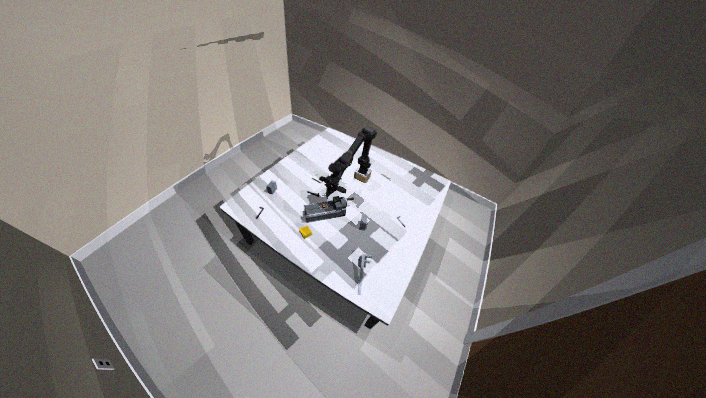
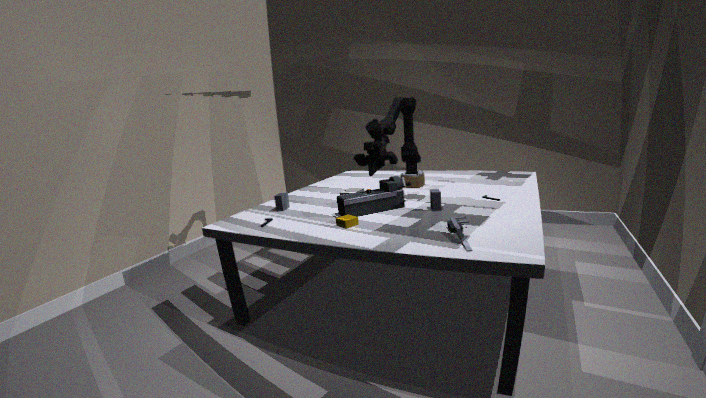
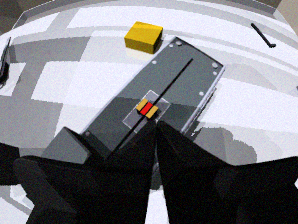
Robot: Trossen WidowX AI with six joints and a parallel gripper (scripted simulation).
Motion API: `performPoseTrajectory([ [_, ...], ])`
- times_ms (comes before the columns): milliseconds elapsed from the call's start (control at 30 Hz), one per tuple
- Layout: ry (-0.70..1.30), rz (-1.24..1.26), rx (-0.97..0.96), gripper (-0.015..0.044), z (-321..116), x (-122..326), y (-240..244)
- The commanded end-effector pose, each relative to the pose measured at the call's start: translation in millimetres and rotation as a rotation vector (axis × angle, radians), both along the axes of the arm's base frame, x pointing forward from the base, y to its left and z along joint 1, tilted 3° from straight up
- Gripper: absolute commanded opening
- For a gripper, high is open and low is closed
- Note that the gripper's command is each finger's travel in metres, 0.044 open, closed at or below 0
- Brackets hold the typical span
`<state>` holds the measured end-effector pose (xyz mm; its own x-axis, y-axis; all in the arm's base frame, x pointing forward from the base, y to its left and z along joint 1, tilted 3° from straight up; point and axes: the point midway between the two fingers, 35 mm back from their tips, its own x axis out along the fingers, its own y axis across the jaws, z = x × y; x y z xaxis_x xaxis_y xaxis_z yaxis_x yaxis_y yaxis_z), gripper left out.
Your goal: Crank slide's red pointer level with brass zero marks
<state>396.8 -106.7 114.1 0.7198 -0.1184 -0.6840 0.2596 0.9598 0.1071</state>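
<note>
The machine (image 1: 324, 212) (image 2: 372, 204) (image 3: 172, 62) is a long grey box with a slot along its top. On the slot the red pointer (image 3: 146, 108) sits between two small brass marks, one on each side; it looks about level with them, but a slight offset cannot be told. The crank handle (image 1: 351, 199) sticks out at the machine's right end in the top view; in the wrist view it does not show. My gripper (image 1: 328, 194) (image 2: 371, 173) (image 3: 154, 127) is shut and empty, above the machine, its tips near the pointer in the wrist view, clear of the handle.
A yellow block (image 1: 305, 232) (image 2: 346, 221) (image 3: 143, 37) lies beside the machine's far end. Two grey blocks (image 1: 271, 187) (image 2: 435, 199) stand to either side. A caliper-like tool (image 1: 360, 272) (image 2: 459, 232) and two hex keys (image 1: 259, 212) (image 2: 491, 198) lie on the table.
</note>
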Motion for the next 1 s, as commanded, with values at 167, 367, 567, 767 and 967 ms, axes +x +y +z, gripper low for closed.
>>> performPoseTrajectory([
  [167, 0.0, 0.0, 0.0, 0.0, 0.0, 0.0, 0.0],
  [367, 0.0, 0.0, 0.0, 0.0026, 0.0, 0.0, 0.0],
  [567, 0.0, 0.0, 0.0, 0.0184, 0.0, 0.0, 0.0],
  [767, 0.0, 0.0, 0.0, 0.0341, 0.0, 0.0, 0.0],
  [967, 0.0, 0.0, 0.0, 0.0414, 0.0, 0.0, 0.0],
])
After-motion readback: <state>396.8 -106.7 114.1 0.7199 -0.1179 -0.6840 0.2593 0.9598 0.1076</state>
